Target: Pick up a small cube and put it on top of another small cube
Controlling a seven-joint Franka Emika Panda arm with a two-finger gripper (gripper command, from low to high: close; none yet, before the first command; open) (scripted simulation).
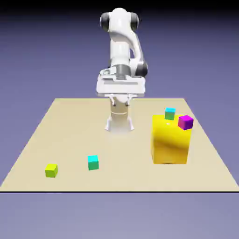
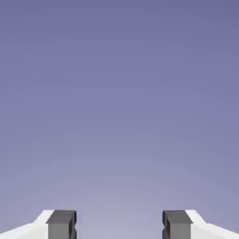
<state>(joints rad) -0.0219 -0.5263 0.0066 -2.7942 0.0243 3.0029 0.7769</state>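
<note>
The jaws stand spread wide with nothing between them: in the hand view the two grey fingertips [image 2: 61,224] sit well apart at the bottom edge, and only the plain backdrop shows beyond. The gripper [image 1: 120,99] hangs high above the middle of the worktop's [image 1: 70,135] far edge, well apart from every cube.

The small cubes lie in two groups. A yellow-green cube [image 1: 51,170] sits near the worktop's near corner on the exterior view's left, and a teal cube [image 1: 93,162] rests near it, toward the middle of the near edge. The other two, a cyan cube [image 1: 170,113] and a purple cube [image 1: 185,122], sit on top of a large yellow block [image 1: 170,144] on the exterior view's right.

The likeliest trouble, as I judge it, comes from choosing the raised pair. The purple cube appears to perch at the block's top corner, so a slightly off-centre descent could knock it over the edge. The cyan cube stands close beside it, leaving little room for spread fingers. The block itself stands in the way of any low sweep across that side.

The two cubes lying on the worktop look the safer pair: open surface surrounds them. Even so, a small cube is a small target to stack on, and a misaligned release could tip the carried cube off or shove the lower one away.
</note>
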